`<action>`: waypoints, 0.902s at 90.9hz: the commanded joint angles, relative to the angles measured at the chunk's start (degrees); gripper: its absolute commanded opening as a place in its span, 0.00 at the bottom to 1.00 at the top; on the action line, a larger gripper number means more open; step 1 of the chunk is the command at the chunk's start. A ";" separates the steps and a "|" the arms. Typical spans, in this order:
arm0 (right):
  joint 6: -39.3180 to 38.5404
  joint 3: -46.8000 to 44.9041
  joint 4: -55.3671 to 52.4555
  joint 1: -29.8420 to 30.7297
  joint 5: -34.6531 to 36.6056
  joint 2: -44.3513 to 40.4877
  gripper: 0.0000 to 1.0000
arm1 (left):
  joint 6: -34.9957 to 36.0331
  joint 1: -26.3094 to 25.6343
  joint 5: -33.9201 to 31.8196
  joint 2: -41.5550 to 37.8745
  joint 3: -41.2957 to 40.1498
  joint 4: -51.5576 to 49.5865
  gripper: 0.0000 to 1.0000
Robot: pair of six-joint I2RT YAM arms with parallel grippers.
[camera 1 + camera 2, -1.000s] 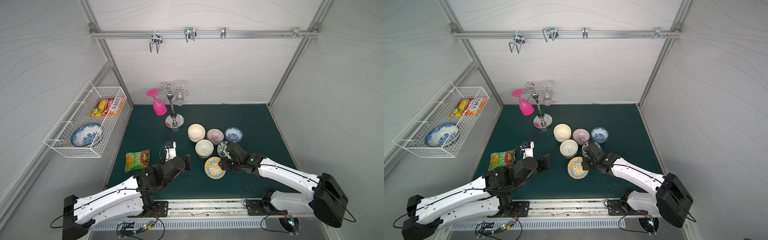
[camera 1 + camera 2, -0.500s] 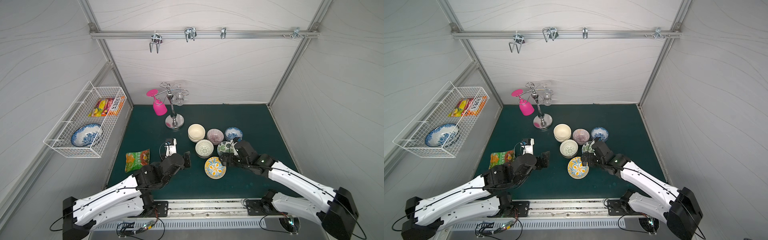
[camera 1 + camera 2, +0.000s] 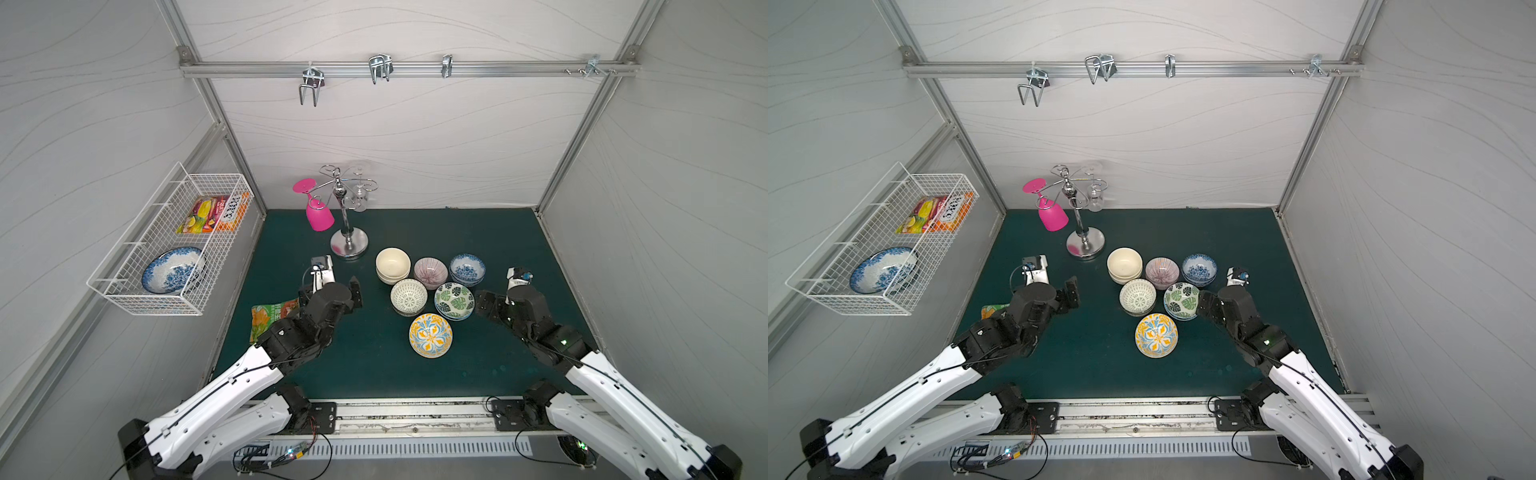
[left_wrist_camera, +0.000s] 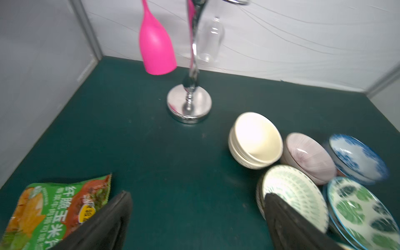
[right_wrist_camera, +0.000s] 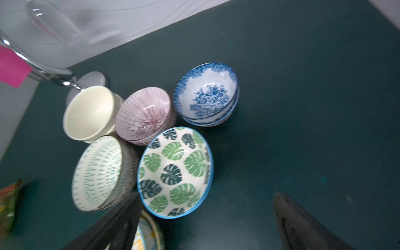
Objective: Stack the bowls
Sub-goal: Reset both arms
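The dark green surface (image 3: 415,374) carries the bowls (image 3: 430,274) clustered near its middle. The left hand (image 4: 197,193) hangs spread wide and empty, apart from the cluster. The right hand (image 5: 206,197), also released and empty, sits just beside the green-leaf stack (image 3: 454,301). The yellow-floral bowl (image 3: 430,335) stands slightly apart, nearest the robot.

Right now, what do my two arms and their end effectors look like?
Left arm and right arm: white shells on long links, black joints, thin black cables alongside. Left end effector and right end effector: black, two flat fingers, small white camera on each wrist. Green light on right arm.
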 commanded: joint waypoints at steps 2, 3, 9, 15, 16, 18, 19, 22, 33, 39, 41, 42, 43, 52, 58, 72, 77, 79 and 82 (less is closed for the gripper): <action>-8.30 -4.24 8.79 -0.20 12.86 -2.65 0.99 | 8.66 10.32 3.81 -0.13 -4.26 8.81 1.00; -8.74 -4.47 9.32 -0.17 13.42 -2.68 0.99 | 9.23 11.22 4.07 -0.04 -4.76 9.76 1.00; -11.02 -5.12 11.39 -0.14 16.01 -2.24 0.99 | 12.09 16.16 6.71 0.46 -7.54 14.46 1.00; -13.19 -5.70 13.25 -0.26 19.92 -0.66 0.99 | 14.59 20.38 10.46 1.56 -9.20 17.94 1.00; -13.56 -5.95 13.93 -0.29 20.46 -0.41 0.99 | 14.92 20.91 10.78 1.68 -9.39 18.28 1.00; -14.05 -6.35 15.03 -0.55 21.23 0.03 0.99 | 15.43 21.82 11.46 2.18 -9.64 19.23 1.00; -14.34 -6.58 15.56 -0.61 21.43 0.25 0.99 | 15.56 22.29 11.68 2.52 -9.78 19.63 1.00; -15.42 -7.25 17.27 -1.30 21.14 0.86 0.99 | 16.25 23.76 12.54 3.04 -10.47 20.74 1.00; -20.50 -11.28 28.02 -4.57 17.69 2.84 0.99 | 19.97 28.10 13.84 5.54 -14.82 30.12 1.00; -22.73 -12.32 32.22 -7.92 15.23 4.67 0.99 | 22.46 30.00 13.71 7.70 -17.23 36.37 1.00; -23.58 -12.51 33.82 -9.14 14.16 5.23 0.99 | 22.92 30.79 13.75 8.92 -17.80 38.28 1.00; -23.72 -12.51 34.27 -9.73 13.63 5.53 0.99 | 23.17 31.13 13.79 9.53 -18.08 38.73 1.00; -23.74 -12.52 35.07 -10.52 13.02 5.85 0.99 | 23.43 31.43 13.94 10.10 -18.27 39.84 1.00; -24.12 -13.05 40.81 -17.34 5.48 9.69 0.99 | 27.91 33.15 16.78 16.48 -19.73 47.67 1.00; -24.41 -14.10 45.83 -20.93 1.90 12.81 0.99 | 29.01 33.34 16.79 21.02 -20.73 54.19 1.00; -23.19 -17.62 56.98 -27.35 -4.15 22.71 0.99 | 29.14 33.64 19.47 29.61 -23.11 67.87 1.00; -23.83 -17.64 59.86 -27.64 -5.11 25.34 0.99 | 29.32 33.96 18.81 33.17 -23.29 72.17 1.00; -24.27 -17.31 60.46 -27.67 -6.00 25.85 0.99 | 29.01 34.11 18.57 34.38 -23.35 73.84 1.00; -25.12 -17.19 62.76 -27.66 -6.36 27.43 0.99 | 27.60 34.85 19.38 35.82 -23.34 75.75 1.00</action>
